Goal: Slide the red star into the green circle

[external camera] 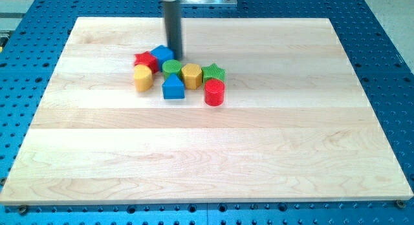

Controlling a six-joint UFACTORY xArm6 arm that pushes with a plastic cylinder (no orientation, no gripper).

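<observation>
At the desk's [310, 154] top-left cluster, my tip [174, 58] sits behind the blue block [162, 54], right of the red star block [145, 59]. No jaws on this rod, nothing held. Risk: pushing from here shifts blue block w/ star, missing green circle block [171, 67].

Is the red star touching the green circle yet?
No. The red star sits apart from the green circle, with the blue block between them.

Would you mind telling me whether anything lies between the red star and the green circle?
Yes. The blue block sits at the cluster's top between the red star on the view's left and the green circle on its right, partly blocking the path. My tip rests at the blue block's right edge, just above the green circle.
</observation>
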